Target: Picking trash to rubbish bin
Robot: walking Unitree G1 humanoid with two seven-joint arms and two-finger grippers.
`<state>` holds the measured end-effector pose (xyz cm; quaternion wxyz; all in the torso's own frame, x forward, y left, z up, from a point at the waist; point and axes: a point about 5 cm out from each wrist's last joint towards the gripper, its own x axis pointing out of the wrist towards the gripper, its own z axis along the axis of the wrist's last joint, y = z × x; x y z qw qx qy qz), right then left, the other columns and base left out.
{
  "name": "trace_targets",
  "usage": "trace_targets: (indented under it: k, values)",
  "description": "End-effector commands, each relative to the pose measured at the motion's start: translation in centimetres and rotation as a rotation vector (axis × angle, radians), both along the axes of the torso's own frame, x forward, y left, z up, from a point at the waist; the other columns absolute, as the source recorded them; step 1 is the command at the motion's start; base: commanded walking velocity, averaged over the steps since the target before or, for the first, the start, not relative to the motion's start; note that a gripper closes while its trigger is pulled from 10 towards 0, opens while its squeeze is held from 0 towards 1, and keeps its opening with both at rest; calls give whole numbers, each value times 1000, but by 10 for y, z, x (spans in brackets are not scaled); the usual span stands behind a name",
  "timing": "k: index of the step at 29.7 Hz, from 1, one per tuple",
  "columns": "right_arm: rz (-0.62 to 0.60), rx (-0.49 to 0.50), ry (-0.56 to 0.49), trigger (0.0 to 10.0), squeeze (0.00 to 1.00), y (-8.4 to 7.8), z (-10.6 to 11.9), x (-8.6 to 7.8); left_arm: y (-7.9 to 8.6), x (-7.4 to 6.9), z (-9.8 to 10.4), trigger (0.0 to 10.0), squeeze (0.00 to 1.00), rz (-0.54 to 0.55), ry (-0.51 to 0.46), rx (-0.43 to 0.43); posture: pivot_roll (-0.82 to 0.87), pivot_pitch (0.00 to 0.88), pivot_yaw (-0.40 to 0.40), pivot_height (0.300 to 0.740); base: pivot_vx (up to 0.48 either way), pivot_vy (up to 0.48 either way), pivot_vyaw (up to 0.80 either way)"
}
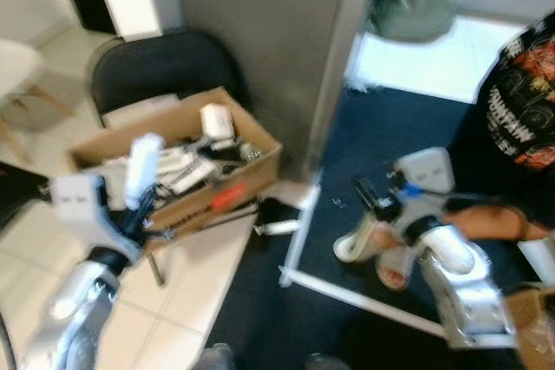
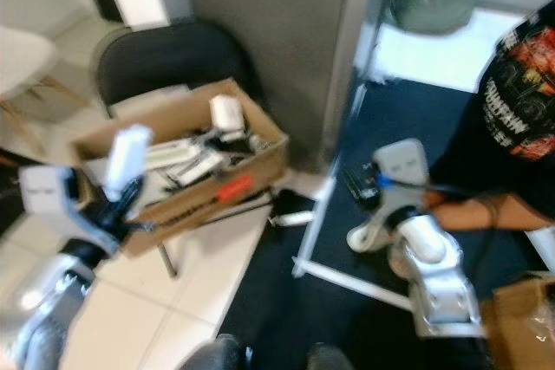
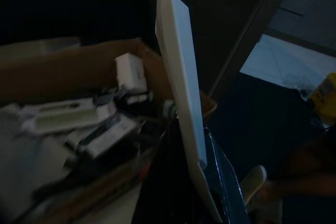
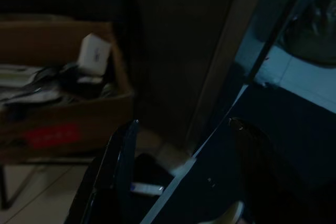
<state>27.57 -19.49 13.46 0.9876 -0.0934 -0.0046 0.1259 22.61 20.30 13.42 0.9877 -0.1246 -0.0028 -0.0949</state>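
White strip [image 3: 181,87] in left claw [image 1: 139,201] overhangs cardboard box [image 1: 238,184] rim.

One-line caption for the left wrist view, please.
Left gripper holds a flat white plastic strip upright beside an open brown cardboard box of white clutter.

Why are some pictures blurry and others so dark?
Both eye views are smeared by motion, softening the cardboard box and left gripper; the left wrist view is dim, though the white strip it grips stands out; the right wrist view is darkest, right gripper in silhouette.
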Motion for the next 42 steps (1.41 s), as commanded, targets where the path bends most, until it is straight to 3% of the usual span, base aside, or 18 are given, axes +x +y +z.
trace_targets:
  k: [1, 6, 12, 20, 21, 22, 26, 33, 38, 40, 41, 42]
  values:
    - [-7, -9, 9, 10000, 0, -3, -2, -1, 1, -1, -2, 10000, 0, 10, 16, -12, -113, 78, 37, 740, 480, 0, 0]
    - [-10, -9, 10, 10000, 0, -3, -2, -1, 15, 2, 0, 10000, 0, 128, 10, -106, -115, 79, 38, 740, 447, 0, 0]
    - [-10, -9, 11, 10000, 0, -3, -2, -1, 21, 3, -1, 10000, 0, 169, 20, -143, -115, 80, 38, 740, 397, 0, 0]
    - [-12, -11, 13, 10000, 0, -3, -2, -1, 41, 4, -6, 10000, 0, 315, 43, -321, -117, 80, 39, 740, 0, 0, 0]
    - [-12, -11, 13, 10000, 0, -3, -2, -1, 43, 4, -7, 10000, 851, 335, 48, -344, -117, 80, 39, 740, 0, 0, 0]
    - [-12, -12, 13, 10000, 0, -4, -2, -1, 47, 3, -8, 10000, 1000, 366, 50, -379, -118, 80, 38, 740, 0, 0, 0]
    - [-12, -14, 14, 10000, 0, -4, -2, -1, 50, 2, -10, 10000, 1000, 399, 53, -418, -117, 80, 36, 740, 0, 0, 0]
    - [-11, -14, 15, 10000, 0, -3, -2, -1, 47, 3, -10, 10000, 1000, 375, 64, -384, -117, 79, 36, 740, 0, 0, 0]
    - [-12, -12, 16, 10000, 0, -3, -2, 0, 39, 5, -7, 10000, 1000, 323, 65, -289, -116, 79, 38, 740, 0, 0, 0]
    - [-13, -10, 16, 10000, 0, -3, -2, 0, 28, 7, -4, 10000, 1000, 245, 62, -181, -114, 79, 38, 740, 0, 0, 0]
    - [-13, -9, 16, 10000, 0, -3, -2, 0, 21, 7, -2, 10000, 824, 191, 55, -115, -114, 79, 38, 740, 0, 0, 0]
    - [-13, -8, 16, 10000, 0, -3, -2, 0, 19, 7, -2, 10000, 0, 180, 50, -92, -114, 80, 39, 740, 0, 0, 0]
